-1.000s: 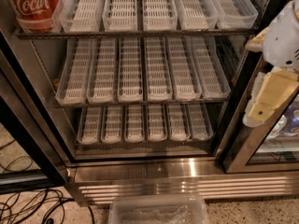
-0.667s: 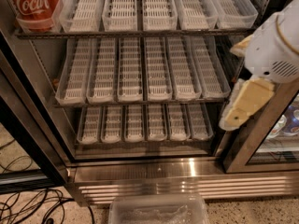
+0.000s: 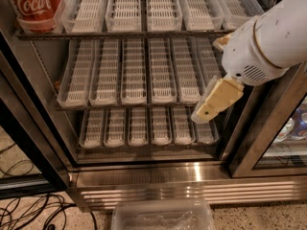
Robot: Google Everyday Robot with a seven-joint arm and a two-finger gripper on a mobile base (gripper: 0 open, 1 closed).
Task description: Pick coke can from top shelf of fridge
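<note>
A: Item, coke can (image 3: 33,4): where is it held?
B: Top shelf (image 3: 163,6) of fridge (image 3: 192,174), far-left lane, standing upright; its top is cut off at the frame edge.
A: Gripper (image 3: 211,104)?
B: Right side, at middle-rack height. The can lies up and well to its left. Open or closed: open.

Red coke can (image 3: 33,6) upright, left on top shelf (image 3: 144,34); end effector (image 3: 205,111) right.
</note>
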